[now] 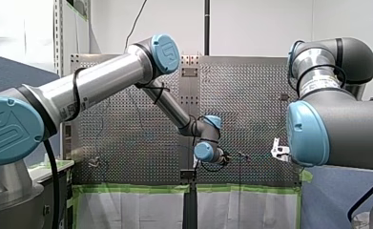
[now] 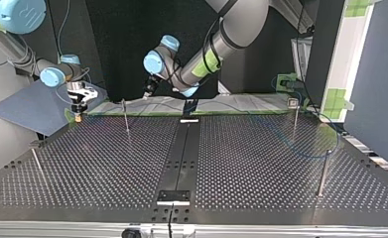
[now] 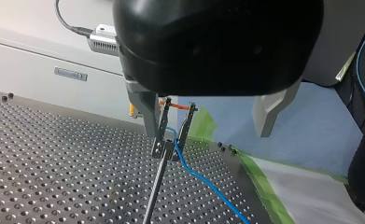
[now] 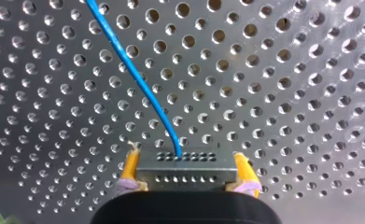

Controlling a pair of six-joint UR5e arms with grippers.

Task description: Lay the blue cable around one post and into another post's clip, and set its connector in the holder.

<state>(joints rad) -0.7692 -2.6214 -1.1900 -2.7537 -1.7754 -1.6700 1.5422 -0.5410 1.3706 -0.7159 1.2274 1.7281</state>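
Note:
In the right wrist view my right gripper is shut on a grey connector, its yellow pads on either side. The blue cable runs from the connector over the perforated plate. In the top view this gripper hangs just above the table's far left corner. My left gripper is open, its metal fingers either side of a thin post's clip without touching it. The blue cable passes through that clip and trails down to the plate. In the top view the left gripper is to the right of that post.
More thin posts stand at the top view's right, near right and near left. A faint blue cable loop lies by the right posts. A dark centre strip carries a metal bracket. Green tape lines the table edge.

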